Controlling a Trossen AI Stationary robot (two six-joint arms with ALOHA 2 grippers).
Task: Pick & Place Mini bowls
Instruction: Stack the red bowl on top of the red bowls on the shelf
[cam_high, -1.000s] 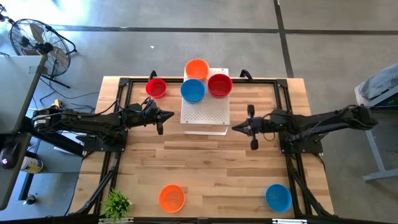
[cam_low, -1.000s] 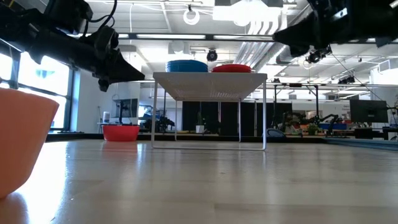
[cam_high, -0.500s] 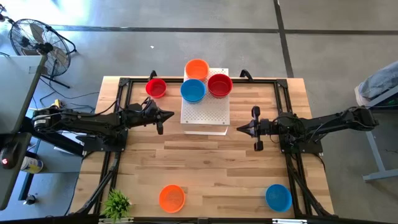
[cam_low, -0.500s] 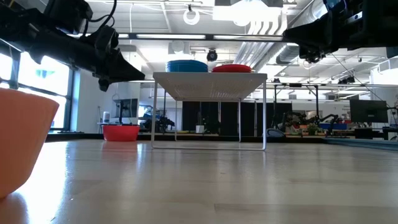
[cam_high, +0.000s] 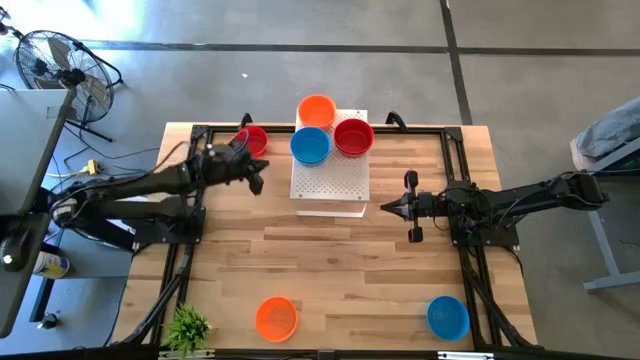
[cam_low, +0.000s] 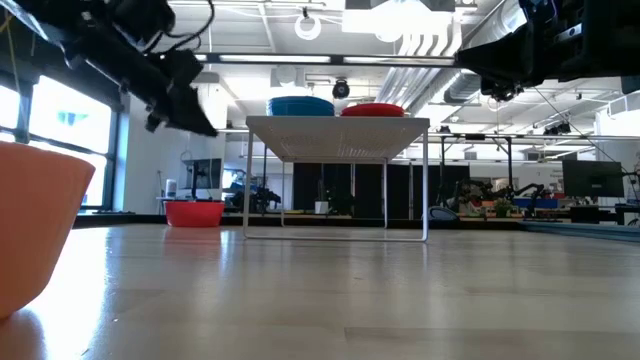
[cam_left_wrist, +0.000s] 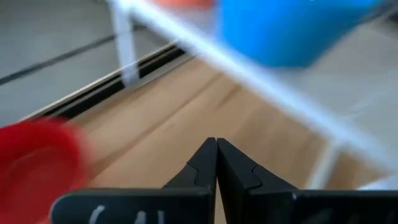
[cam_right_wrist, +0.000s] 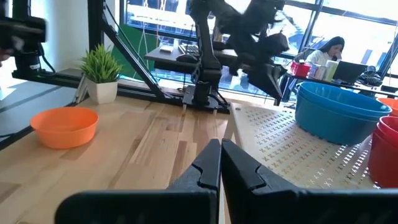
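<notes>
1. Hiding part of the red bowl (cam_high: 254, 139) at the back left of the bench (cam_high: 330, 260), the left gripper (cam_high: 256, 184) covers its near edge in the high view.
2. The left wrist view is blurred: this bowl is only a red smear and the blue bowl (cam_high: 310, 146) only a blue patch above the white board (cam_high: 330, 181).
3. In the low view a near orange bowl (cam_low: 35, 225) is cut off at the picture's left edge, and the bowls on the board show only as thin rims.
4. The left arm reaches from the left side toward the back, gripper tilted, its fingers (cam_left_wrist: 217, 163) pressed together and holding nothing.
5. The right arm lies stretched from the right side, its gripper (cam_high: 386, 207) just beside the board's right front corner, fingers together, holding nothing.
6. On the board stand the blue bowl, an orange bowl (cam_high: 316, 109) and a second red bowl (cam_high: 353, 136), close together.
7. At the front edge of the bench lie another orange bowl (cam_high: 276, 318) and another blue bowl (cam_high: 447, 317), well apart.
8. A small plant (cam_high: 187, 326) stands at the front left corner.
</notes>
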